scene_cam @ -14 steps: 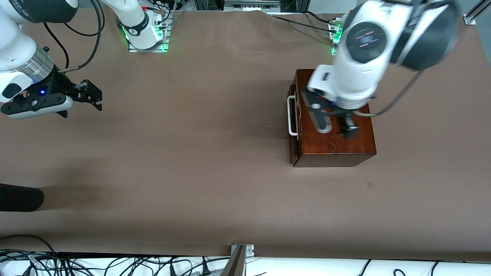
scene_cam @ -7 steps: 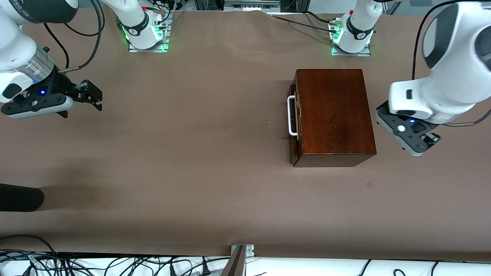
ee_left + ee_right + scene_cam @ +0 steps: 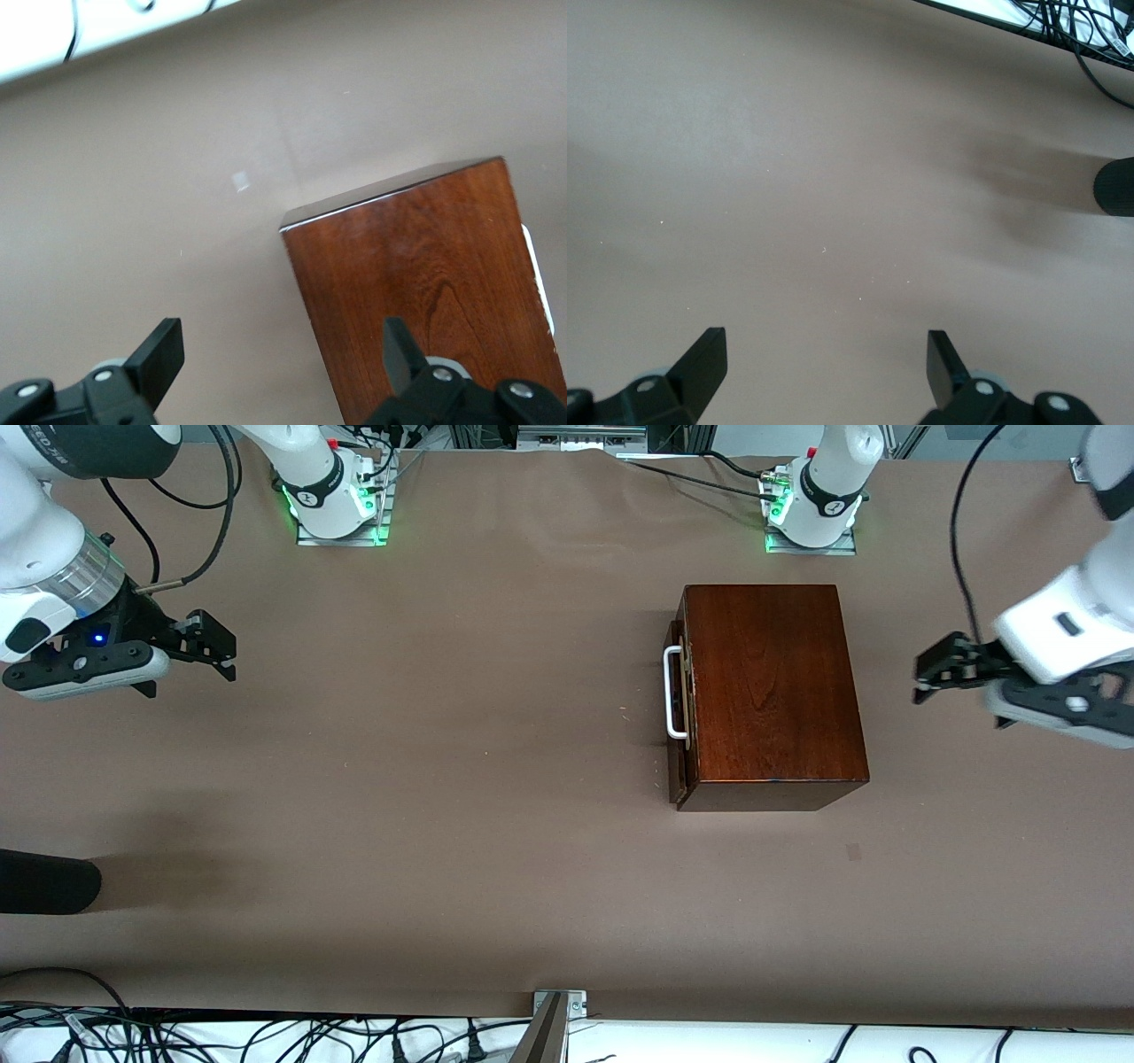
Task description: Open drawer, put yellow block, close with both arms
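Two pairs of black fingers, both spread wide and grasping nothing: the left gripper hangs over bare tabletop at the left arm's end, just beside the one wooden box, and the right gripper waits over the right arm's end. The one drawer sits closed, its one white handle facing the right arm's end. No yellow block shows.

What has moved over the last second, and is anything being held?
The left gripper swung off the top of the glossy reddish-brown wooden box toward the left arm's end of the table; it now hangs over bare table beside the box, open and empty. The right gripper stayed open and waiting. The drawer's white U-shaped handle and box did not shift.
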Tool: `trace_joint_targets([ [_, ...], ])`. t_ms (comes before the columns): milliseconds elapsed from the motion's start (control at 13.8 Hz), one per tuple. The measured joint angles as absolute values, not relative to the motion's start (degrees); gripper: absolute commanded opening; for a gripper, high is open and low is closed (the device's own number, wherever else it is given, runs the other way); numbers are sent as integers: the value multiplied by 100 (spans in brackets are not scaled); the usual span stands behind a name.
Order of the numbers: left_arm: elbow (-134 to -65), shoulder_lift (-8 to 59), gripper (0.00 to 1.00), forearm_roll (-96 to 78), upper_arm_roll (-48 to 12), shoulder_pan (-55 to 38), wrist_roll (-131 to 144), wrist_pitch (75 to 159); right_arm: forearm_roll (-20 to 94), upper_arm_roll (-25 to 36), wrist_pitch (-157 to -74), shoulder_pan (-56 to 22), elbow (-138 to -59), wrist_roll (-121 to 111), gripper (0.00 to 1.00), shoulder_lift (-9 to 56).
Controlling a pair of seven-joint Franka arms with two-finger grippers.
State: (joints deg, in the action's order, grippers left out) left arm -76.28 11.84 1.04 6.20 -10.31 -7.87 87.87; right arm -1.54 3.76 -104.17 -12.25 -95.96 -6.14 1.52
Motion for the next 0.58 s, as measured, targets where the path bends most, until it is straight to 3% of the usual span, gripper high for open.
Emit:
trace_joint_targets([
  [433,-8568,469,100,102,-224,-131,378,8771,-154,376,-10417,-1225,-9595,-614,100,152],
  [578,-8863,247,100,102,-247,-126,409,8920,-153,376,-10417,-1224,-9595,-614,100,152],
])
